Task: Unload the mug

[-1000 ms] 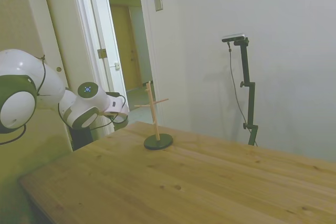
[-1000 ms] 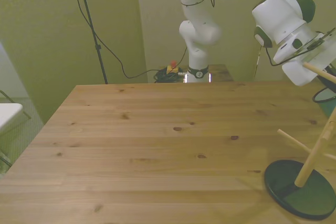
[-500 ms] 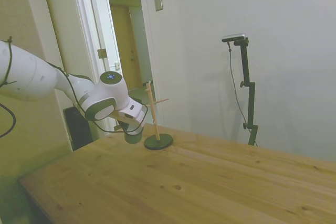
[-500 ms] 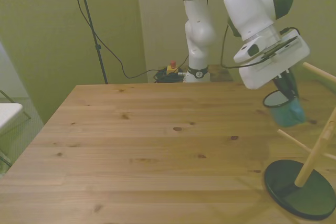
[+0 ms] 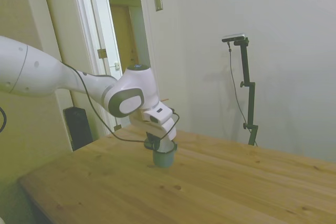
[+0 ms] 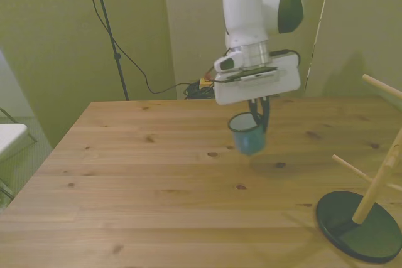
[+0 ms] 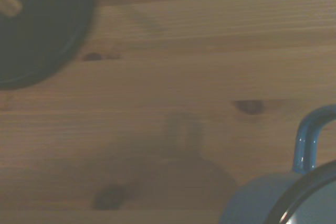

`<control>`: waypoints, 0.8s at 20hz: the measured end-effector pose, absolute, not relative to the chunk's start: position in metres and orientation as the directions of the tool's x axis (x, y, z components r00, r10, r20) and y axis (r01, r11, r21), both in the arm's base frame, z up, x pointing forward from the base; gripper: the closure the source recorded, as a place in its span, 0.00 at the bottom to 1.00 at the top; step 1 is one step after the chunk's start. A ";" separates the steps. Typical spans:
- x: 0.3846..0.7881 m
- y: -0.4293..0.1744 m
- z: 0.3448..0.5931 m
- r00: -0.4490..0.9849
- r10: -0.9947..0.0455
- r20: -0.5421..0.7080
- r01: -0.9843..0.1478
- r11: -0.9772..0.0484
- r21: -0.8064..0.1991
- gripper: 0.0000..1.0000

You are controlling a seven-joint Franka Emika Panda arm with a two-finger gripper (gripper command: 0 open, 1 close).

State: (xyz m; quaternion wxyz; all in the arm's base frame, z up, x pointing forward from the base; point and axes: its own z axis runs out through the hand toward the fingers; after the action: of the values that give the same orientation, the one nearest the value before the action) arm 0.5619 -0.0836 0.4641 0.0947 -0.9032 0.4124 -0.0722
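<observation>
Mug (image 6: 247, 135) under my gripper (image 6: 259, 117): teal-blue body, dark rim, pale inside; wrist view shows a glossy blue handle. My fingers are dark, the flange above them white, the arm (image 5: 47, 74) white with grey-green joint caps. Table (image 6: 151, 180) below me is warm honey pine, striped plank grain with dark brown knots. Peg stand (image 6: 367, 208), well off to the front view's right of me: pale wood post and pegs on a black round base.
</observation>
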 end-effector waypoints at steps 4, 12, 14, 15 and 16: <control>0.556 -0.097 0.505 0.658 -0.744 0.115 -0.737 -0.668 -0.102 1.00; 0.579 -0.109 0.475 0.701 -0.695 0.160 -0.684 -0.719 -0.124 1.00; 0.586 -0.106 0.470 0.700 -0.692 0.178 -0.677 -0.722 -0.146 1.00; 0.587 -0.105 0.470 0.698 -0.692 0.186 -0.675 -0.722 -0.153 1.00; 0.589 -0.105 0.473 0.697 -0.691 0.190 -0.674 -0.722 -0.155 1.00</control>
State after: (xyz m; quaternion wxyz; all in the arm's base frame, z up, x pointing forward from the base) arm 0.5885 -0.1053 0.4725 0.0368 -0.9204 0.3708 -0.1183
